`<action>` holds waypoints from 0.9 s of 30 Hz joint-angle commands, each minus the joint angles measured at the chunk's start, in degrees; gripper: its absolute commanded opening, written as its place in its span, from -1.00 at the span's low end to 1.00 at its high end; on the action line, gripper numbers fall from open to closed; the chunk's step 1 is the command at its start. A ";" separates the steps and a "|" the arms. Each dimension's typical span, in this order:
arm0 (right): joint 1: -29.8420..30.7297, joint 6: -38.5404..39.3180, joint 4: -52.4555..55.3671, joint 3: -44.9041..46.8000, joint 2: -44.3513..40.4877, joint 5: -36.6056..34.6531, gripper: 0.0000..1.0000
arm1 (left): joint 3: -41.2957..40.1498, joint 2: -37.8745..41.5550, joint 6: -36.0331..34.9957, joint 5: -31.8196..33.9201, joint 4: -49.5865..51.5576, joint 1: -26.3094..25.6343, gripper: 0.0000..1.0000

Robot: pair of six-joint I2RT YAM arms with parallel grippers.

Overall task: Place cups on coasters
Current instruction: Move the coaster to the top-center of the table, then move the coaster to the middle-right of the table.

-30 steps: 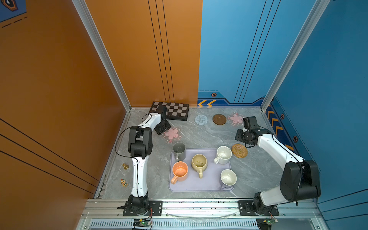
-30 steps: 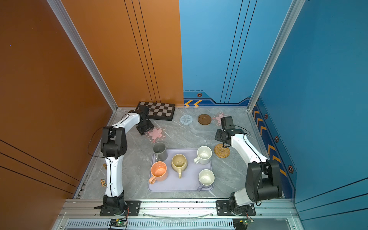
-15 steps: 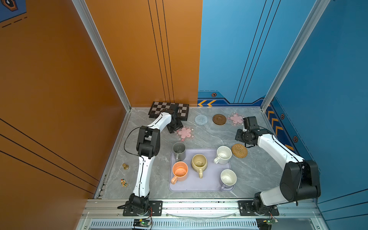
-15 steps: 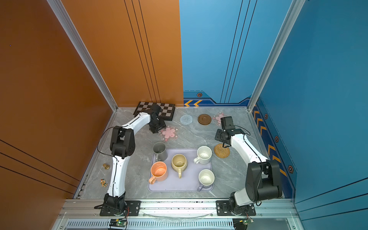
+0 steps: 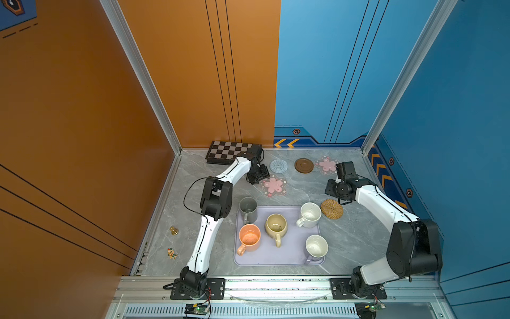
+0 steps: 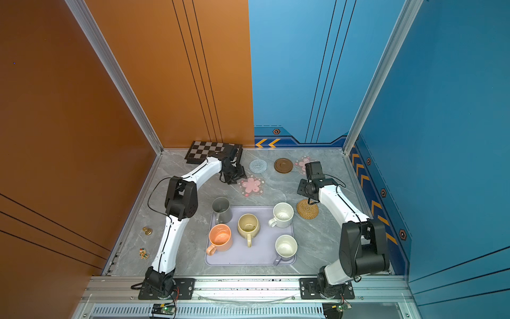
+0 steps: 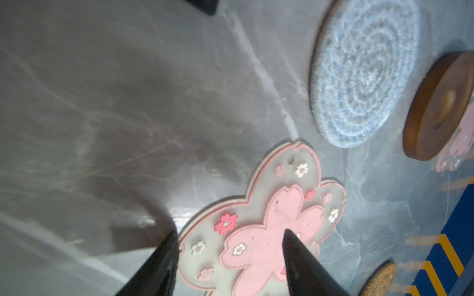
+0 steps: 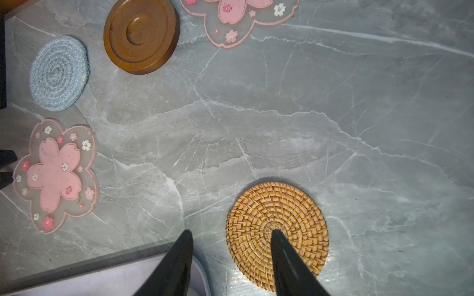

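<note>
The nearer pink-flower coaster (image 7: 282, 205) lies flat on the table (image 7: 128, 102), half under the left gripper (image 7: 230, 231), whose jaws stand apart and empty. The rattan coaster (image 8: 277, 210), beside the tray (image 8: 102, 279), lies partly under the right gripper (image 8: 232, 230), also parted and empty.

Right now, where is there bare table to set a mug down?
Bare table lies between the nearer flower coaster, the rattan coaster and the wooden disc, and right of the tray. The tray is crowded with mugs.
</note>
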State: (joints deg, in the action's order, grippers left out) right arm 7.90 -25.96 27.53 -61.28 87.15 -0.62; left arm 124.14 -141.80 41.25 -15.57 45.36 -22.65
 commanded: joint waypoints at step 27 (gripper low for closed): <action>19.88 2.71 -2.22 -28.75 29.23 5.74 0.09 | -18.48 26.02 -3.06 5.00 2.76 12.14 0.40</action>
State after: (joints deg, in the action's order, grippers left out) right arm 26.74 -24.16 24.21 -87.13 115.13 5.82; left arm 108.55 -120.14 41.25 -12.51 46.50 -10.37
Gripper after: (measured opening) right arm 0.543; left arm 0.697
